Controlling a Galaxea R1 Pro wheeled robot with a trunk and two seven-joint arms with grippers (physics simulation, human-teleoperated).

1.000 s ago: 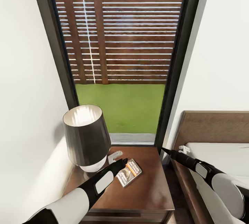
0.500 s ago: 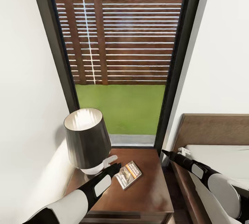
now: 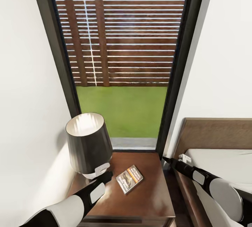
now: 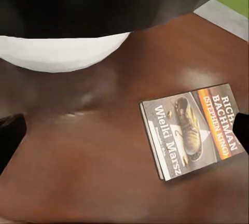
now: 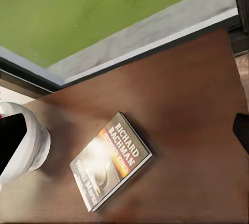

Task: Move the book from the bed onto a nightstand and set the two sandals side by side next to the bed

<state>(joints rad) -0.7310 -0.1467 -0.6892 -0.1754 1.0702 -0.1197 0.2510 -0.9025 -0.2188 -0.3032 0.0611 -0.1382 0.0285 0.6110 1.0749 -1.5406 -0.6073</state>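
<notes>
Nearest us, the left gripper hangs low over the nightstand, its jaws apart and empty, just beside the lamp. The book lies flat mid-top, a little toward the window edge, touched by nothing. So the book leg looks done! The right gripper hovers off the nightstand's bed-side edge; hard to say, but its jaws seem parted. Beyond, the bed and the window. Sandals remain.
</notes>
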